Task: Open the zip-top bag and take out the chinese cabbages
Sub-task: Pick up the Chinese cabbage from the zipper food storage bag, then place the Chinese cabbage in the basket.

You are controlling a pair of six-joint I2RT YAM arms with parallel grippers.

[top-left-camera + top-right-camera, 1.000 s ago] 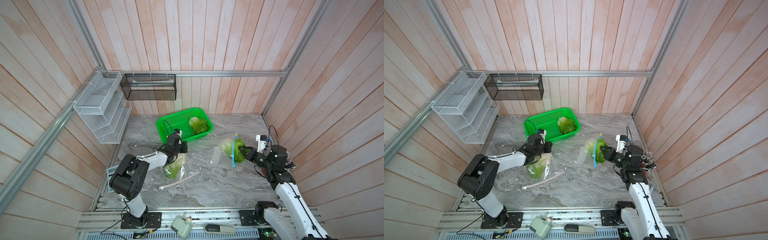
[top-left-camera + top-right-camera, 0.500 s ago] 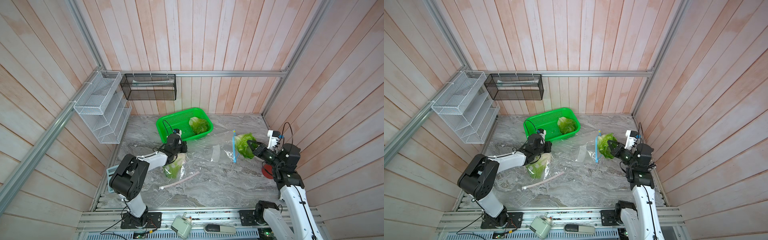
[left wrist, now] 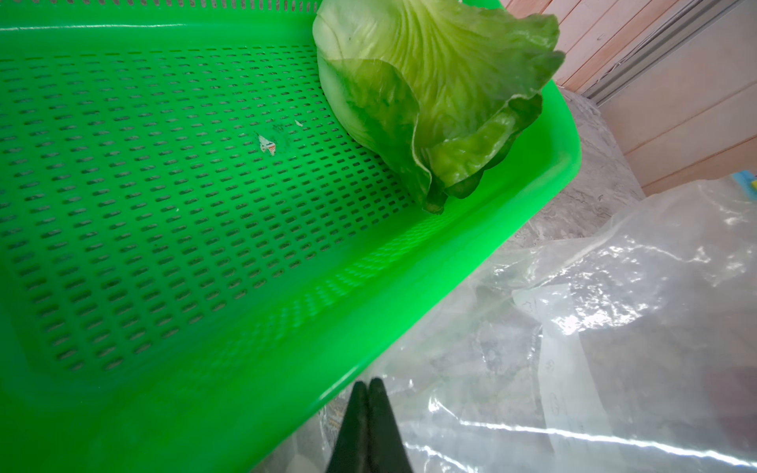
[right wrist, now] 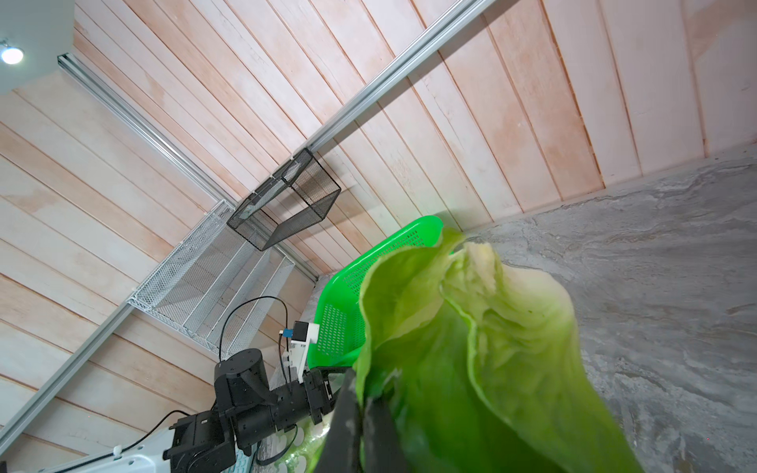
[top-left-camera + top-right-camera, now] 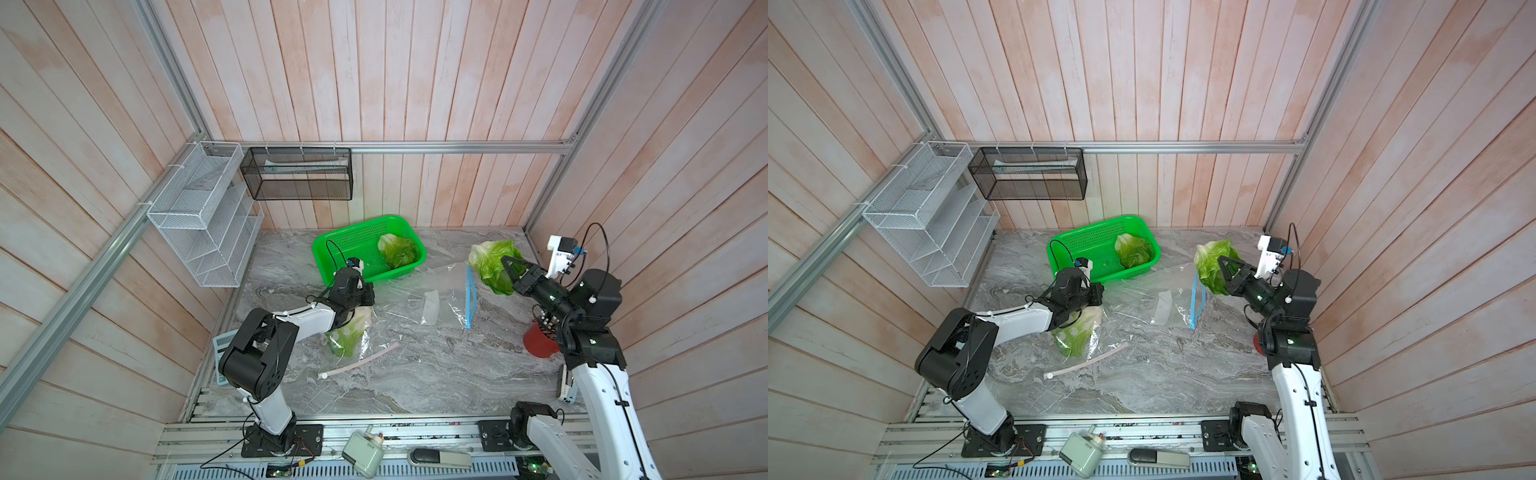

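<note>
We've got the two top views up high at the front of the cell, tilted down at the marble table (image 5: 415, 374) and back wall (image 5: 374, 83), far enough out that the whole workspace fits. They overlap almost completely; the green basket (image 5: 365, 245) sits near the centre of frame in both top views. Our left wrist cam is jammed right up against that basket, looking across its mesh floor, with the clear bag (image 3: 614, 327) alongside. The right wrist cam looks back across the cell, a cabbage (image 4: 491, 368) filling its foreground, and it catches the same basket plus the left arm (image 4: 254, 401).
</note>
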